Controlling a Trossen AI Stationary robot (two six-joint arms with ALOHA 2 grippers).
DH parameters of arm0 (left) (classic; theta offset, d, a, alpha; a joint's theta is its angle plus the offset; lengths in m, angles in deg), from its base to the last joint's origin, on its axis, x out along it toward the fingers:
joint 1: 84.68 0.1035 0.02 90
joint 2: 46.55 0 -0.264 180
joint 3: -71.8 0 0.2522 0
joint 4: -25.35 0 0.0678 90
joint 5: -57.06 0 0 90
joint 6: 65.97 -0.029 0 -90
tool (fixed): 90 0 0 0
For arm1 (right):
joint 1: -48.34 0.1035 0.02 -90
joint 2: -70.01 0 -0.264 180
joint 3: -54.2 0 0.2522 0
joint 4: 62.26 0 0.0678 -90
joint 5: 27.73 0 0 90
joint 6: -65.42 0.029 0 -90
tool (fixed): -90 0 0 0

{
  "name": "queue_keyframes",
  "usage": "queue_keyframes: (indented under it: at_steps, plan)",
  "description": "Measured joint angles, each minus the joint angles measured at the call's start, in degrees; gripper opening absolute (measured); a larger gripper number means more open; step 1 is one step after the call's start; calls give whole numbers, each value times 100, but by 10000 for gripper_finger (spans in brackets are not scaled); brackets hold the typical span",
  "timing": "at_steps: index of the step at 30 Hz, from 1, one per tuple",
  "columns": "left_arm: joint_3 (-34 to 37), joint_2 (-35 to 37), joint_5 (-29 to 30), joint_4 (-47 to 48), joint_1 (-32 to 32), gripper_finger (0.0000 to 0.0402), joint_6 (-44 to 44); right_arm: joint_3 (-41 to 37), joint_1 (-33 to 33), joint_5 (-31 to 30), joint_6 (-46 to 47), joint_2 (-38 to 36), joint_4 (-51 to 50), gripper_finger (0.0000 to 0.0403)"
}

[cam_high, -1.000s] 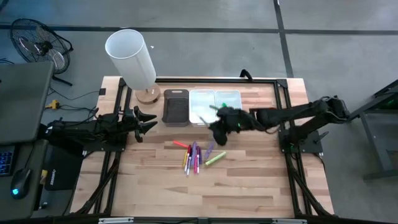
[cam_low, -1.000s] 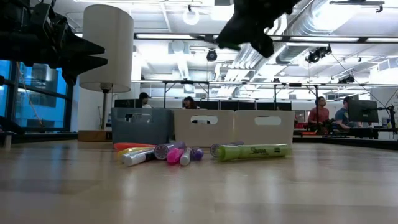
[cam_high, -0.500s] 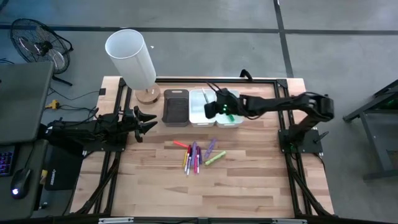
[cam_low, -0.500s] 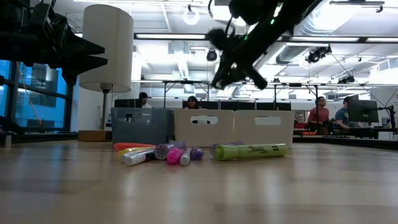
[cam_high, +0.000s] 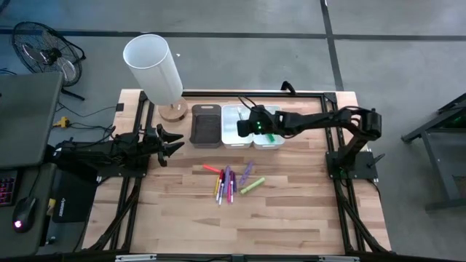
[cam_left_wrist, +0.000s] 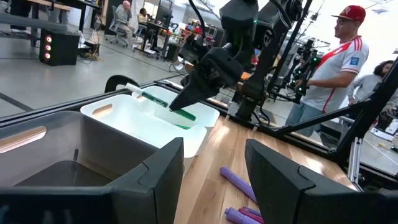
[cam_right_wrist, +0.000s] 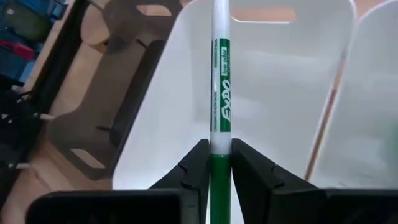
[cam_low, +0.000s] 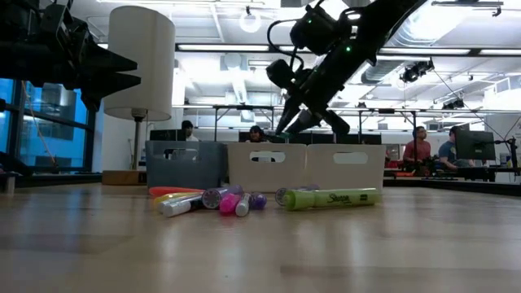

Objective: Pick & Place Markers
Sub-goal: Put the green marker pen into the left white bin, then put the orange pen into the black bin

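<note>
My right gripper (cam_high: 246, 129) hangs over the white bins (cam_high: 237, 125), shut on a green and white marker (cam_right_wrist: 219, 81). Its white end juts past the fingertips above the white bin beside the dark bin (cam_high: 206, 124). The left wrist view shows that marker (cam_left_wrist: 163, 102) slanting above the bins. Several more markers (cam_high: 226, 182) lie flat in a loose heap on the wood, beside a yellow-green highlighter (cam_low: 330, 198). My left gripper (cam_left_wrist: 214, 180) waits open at the table's left side. My right gripper pinches the marker between its two fingers where the white barrel meets the green part (cam_right_wrist: 219, 148). The fingers come slanting down from the table's right. The marker runs on past the fingertips, tilted and lifted clear above the white bin.
A white lamp (cam_high: 154, 69) stands at the far left corner on a wooden base. A second white bin (cam_high: 266, 125) stands to the right of the first. Black frame rails border the table. People sit at desks in the room beyond.
My right gripper has carried the green marker from above the heap toward the table's far edge and down over the white bins, rolling its wrist on the way. The marker stays in its fingers. The heap on the table has not moved.
</note>
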Motion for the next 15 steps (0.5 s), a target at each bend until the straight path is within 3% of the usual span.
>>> queue_keyframes:
  at_steps: [10,15]
  plan:
    - [-1,1,0,0,2,170,0,-4,-31,35,-51,41,-289,114]
    - [-1,0,0,0,1,170,0,-4,2,435,-477,-78,-120,142]
